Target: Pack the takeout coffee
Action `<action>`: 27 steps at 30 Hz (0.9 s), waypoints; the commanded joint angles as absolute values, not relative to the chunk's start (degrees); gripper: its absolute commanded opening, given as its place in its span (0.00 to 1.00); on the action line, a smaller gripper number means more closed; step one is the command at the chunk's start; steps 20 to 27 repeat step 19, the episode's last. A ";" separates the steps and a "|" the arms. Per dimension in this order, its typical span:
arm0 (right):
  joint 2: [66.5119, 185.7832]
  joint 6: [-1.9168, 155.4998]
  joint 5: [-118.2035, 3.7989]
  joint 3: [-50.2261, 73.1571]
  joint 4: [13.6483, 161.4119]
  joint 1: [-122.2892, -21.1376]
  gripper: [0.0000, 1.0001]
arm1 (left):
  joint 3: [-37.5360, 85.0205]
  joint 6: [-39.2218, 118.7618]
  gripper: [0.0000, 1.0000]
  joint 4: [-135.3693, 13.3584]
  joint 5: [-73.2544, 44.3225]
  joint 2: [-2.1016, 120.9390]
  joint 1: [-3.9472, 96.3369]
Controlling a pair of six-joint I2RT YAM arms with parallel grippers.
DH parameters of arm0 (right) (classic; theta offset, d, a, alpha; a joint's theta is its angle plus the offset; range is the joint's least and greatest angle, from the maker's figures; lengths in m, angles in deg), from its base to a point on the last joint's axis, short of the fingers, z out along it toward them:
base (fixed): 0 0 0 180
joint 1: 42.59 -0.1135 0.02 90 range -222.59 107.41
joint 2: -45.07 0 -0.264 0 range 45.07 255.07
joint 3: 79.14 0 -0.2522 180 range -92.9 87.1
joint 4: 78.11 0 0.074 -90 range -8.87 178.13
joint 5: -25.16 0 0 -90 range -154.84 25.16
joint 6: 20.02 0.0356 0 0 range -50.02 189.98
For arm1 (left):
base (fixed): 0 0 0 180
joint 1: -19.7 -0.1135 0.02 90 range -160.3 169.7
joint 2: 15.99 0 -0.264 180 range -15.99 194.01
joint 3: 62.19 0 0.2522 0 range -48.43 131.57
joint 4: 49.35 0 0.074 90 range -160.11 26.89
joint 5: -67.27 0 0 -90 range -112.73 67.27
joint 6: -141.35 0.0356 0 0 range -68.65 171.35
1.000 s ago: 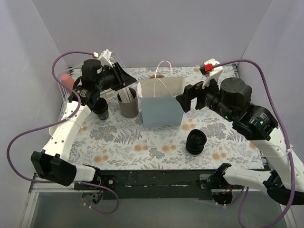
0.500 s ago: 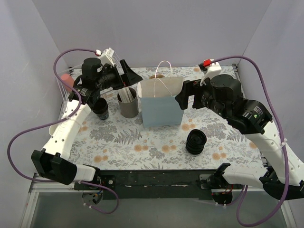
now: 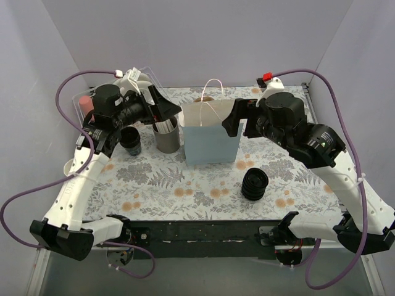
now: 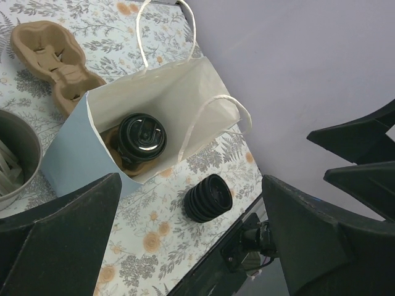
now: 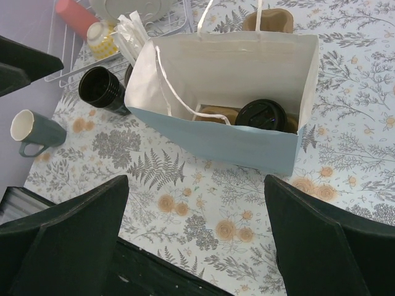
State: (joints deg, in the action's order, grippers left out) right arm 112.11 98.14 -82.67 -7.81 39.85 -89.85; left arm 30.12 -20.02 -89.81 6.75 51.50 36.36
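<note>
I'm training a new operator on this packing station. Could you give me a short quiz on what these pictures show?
1. True or false: the lidded cup stands inside the paper bag.
2. Which thing lies on the table in front of the bag? A) a stack of lids B) a spoon C) a plate
3. Fill in: the left gripper and the right gripper are both ____.
Key: 1 true; 2 A; 3 open.

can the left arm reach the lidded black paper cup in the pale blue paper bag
Probably yes: the pale blue bag stands open over the lidded black cup, though a white cord handle crosses the opening.
</note>
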 commanded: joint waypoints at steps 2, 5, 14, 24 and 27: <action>112.04 100.39 -82.16 -7.47 43.65 -89.70 0.98 | 28.92 -19.75 0.98 -89.21 8.03 48.70 36.57; 112.56 100.56 -82.51 -8.00 43.22 -89.70 0.98 | 28.22 -19.84 0.98 -88.77 7.95 47.74 36.57; 112.92 101.88 -82.68 -7.65 43.13 -89.70 0.99 | 27.77 -19.75 0.98 -88.60 7.95 46.77 36.57; 112.74 102.58 -82.86 -7.38 43.04 -89.70 0.99 | 27.42 -19.58 0.98 -88.60 8.04 46.15 36.57; 112.74 102.58 -82.86 -7.38 43.04 -89.70 0.99 | 27.42 -19.58 0.98 -88.60 8.04 46.15 36.57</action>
